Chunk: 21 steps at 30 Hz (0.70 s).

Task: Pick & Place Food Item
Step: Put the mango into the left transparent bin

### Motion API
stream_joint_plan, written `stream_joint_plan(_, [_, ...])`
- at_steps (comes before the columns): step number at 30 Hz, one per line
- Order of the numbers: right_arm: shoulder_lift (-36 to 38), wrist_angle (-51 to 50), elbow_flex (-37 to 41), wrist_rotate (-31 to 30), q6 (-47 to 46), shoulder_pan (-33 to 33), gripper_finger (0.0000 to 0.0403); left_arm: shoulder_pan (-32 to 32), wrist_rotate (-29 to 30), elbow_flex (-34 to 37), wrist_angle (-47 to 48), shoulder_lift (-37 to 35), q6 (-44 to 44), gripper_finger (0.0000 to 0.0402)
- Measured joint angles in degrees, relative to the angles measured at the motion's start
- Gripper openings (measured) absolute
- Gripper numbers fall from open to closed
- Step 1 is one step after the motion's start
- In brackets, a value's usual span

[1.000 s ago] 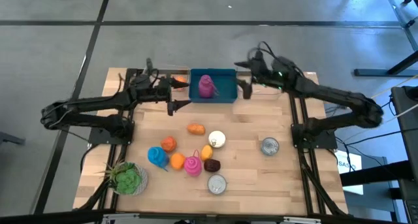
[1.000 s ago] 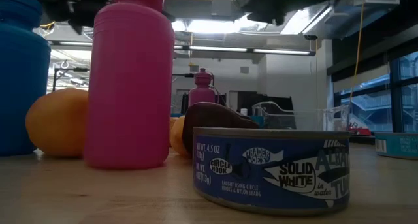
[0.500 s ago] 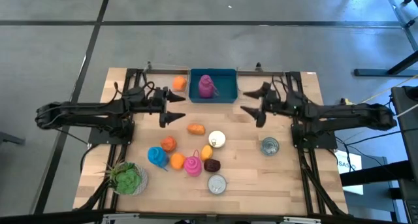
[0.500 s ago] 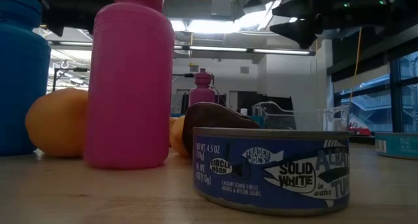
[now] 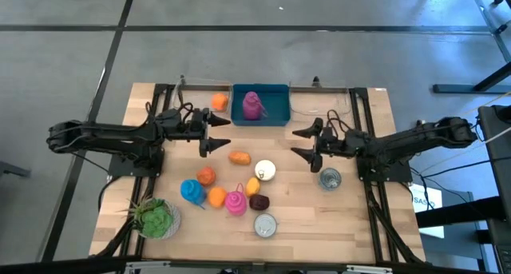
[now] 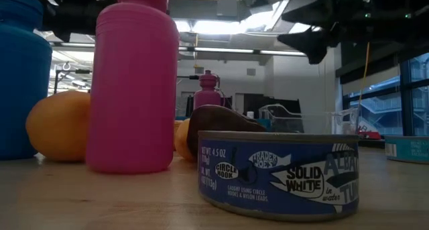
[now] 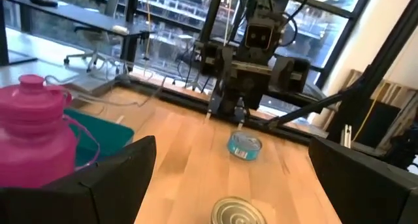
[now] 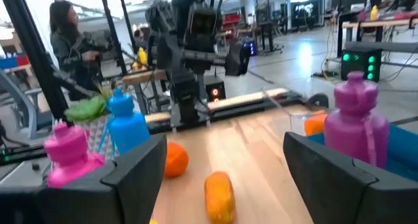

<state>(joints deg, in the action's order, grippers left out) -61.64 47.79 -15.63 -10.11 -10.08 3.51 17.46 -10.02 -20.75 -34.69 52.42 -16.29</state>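
Wooden table (image 5: 351, 218), food scattered mid-board. My left claw (image 5: 209, 134) and right claw (image 5: 304, 144) hover released, empty, facing each other. Orange roll (image 5: 239, 157) lies between them, near the teal bin (image 5: 275, 114). Approach step; next, descend over it.

Table (image 5: 351, 218) is showing pale wood planks, matt with visible grain. Tuna can (image 6: 278, 173) is looking like metal under a glossy printed paper label; pink bottle (image 6: 133, 82) is reading as smooth matt plastic. Teal bin (image 5: 275, 114) is looking like smooth plastic.
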Motion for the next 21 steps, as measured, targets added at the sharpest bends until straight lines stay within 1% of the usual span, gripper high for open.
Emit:
stream_joint_plan(5, [-7.06,6.85,0.03,0.0,-1.07,0.0,0.0306,-0.16,0.02,0.0,-0.32,2.33,-2.36,0.0397])
stream_joint_plan(8, [-11.76,11.12,0.03,0.01,-1.52,0.0,0.0306,-1.3,0.02,0.0,-0.25,4.77,-3.89,0.0398])
stream_joint_plan(11, [-16.45,15.66,0.03,0.02,-2.33,0.0,0.0306,-3.12,0.02,0.0,-0.33,7.54,-2.69,0.0398])
stream_joint_plan(14, [-20.72,20.52,0.03,0.1,-3.58,0.0,0.0306,-4.98,0.31,0.02,-2.58,9.6,0.79,0.0398])
stream_joint_plan(16, [-23.08,22.93,0.03,0.47,-4.51,0.0,0.0306,-6.29,2.4,0.02,-3.0,9.83,3.22,0.0397])
stream_joint_plan(21, [-26.22,24.27,-0.45,0.46,-4.6,-0.02,0.0306,-8.73,11.57,-0.02,-0.48,7.84,11.47,0.0397])
